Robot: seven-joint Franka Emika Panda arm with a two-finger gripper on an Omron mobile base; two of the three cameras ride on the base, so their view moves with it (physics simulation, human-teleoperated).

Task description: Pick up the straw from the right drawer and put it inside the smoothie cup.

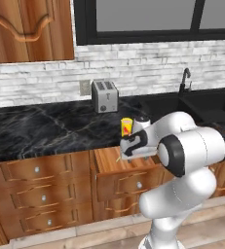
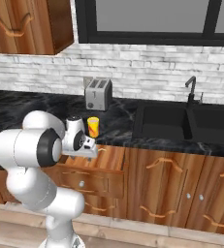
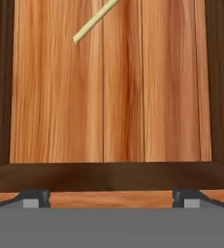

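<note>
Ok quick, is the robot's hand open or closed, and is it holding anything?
Hand: open, holding nothing; it hangs over the right drawer, the straw lying untouched on the drawer floor.

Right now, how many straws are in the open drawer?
1. The straw lies on the right drawer floor, near the hand view's top edge, running out of frame. Others may be hidden beyond the frame.

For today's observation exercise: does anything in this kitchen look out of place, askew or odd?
Only mildly: the right drawer stands pulled open, and the straw lies askew across its plank floor. The smoothie cup stands upright on the counter; nothing spilled.
</note>
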